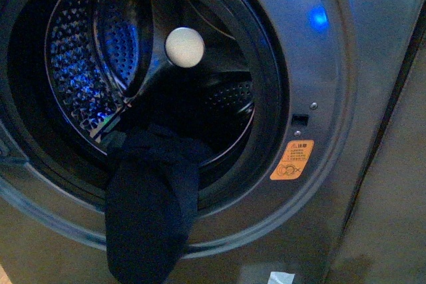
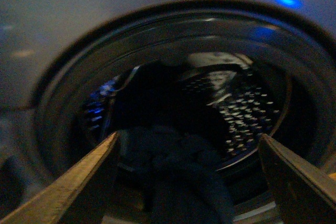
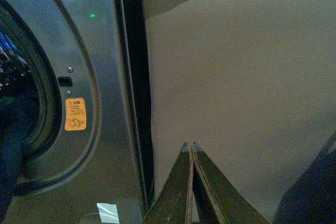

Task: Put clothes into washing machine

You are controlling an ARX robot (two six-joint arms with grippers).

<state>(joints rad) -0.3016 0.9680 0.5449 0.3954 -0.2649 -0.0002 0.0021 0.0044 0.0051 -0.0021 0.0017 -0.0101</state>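
Dim laundry corner, blue-lit. Clothes (image 1: 150,211): half in washing machine (image 1: 319,231), tail draped over door rim. Left gripper (image 2: 189,182): spread, facing the heap; best to pinch the hanging end and push deep. Right gripper (image 3: 191,182): pressed together, idle. Orange sticker (image 1: 292,159): print unreadable

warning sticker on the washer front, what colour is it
Orange, with small dark print. The warning sticker shows best in the front view, right of the porthole.
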